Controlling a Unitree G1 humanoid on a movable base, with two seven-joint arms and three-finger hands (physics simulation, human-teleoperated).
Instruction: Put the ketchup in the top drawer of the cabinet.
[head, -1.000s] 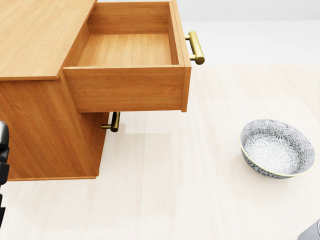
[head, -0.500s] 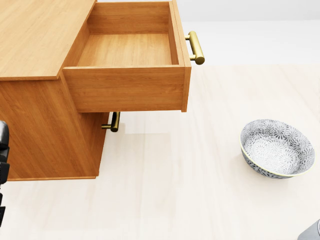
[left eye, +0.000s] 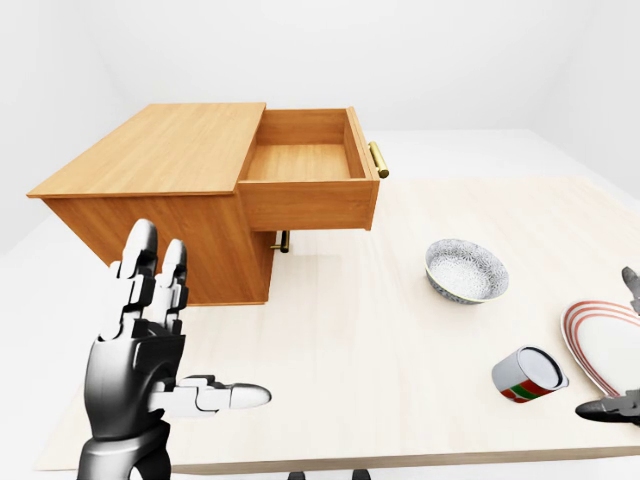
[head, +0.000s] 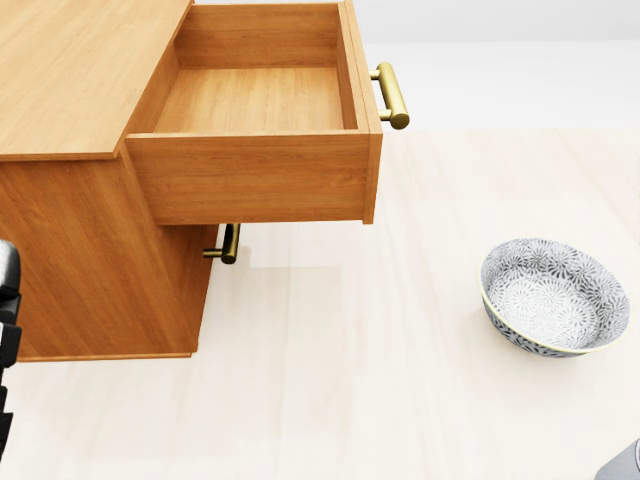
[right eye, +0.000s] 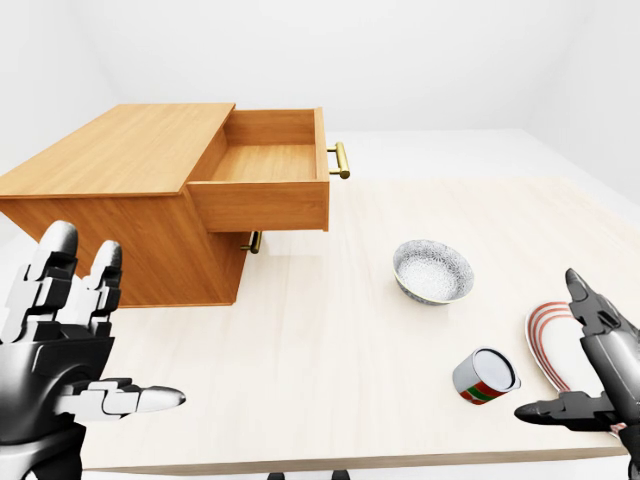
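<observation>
A: Ketchup, where is it? I see a can (right eye: 486, 376) lying on its side at lower right of the right-eye view, red and green label, pale end toward the camera. No bottle in any view.

B: Then that can is my best guess for it, though the label is too small to read. It lies on the table (right eye: 330, 330) between the bowl (right eye: 432, 271) and the striped plate (right eye: 545, 345), well apart from the cabinet (left eye: 150, 200).

A: And the drawer (left eye: 310, 165)?

B: Pulled out at upper centre of the left-eye view, bare inside, handle (left eye: 378, 159) toward the right.

A: Hands?

B: Left hand (left eye: 150, 345) at lower left, fingers up, thumb out, spread wide and holding nothing. Right hand (right eye: 590, 385) at lower right, fingers apart, just beside the can but not touching it.

A: How would it handle?

B: Likely stiff metal with smooth sides, so no crushing, but it may roll when nudged, and the curve could slip. I would take it across the middle of the body, fingers on one side and thumb opposite.
</observation>
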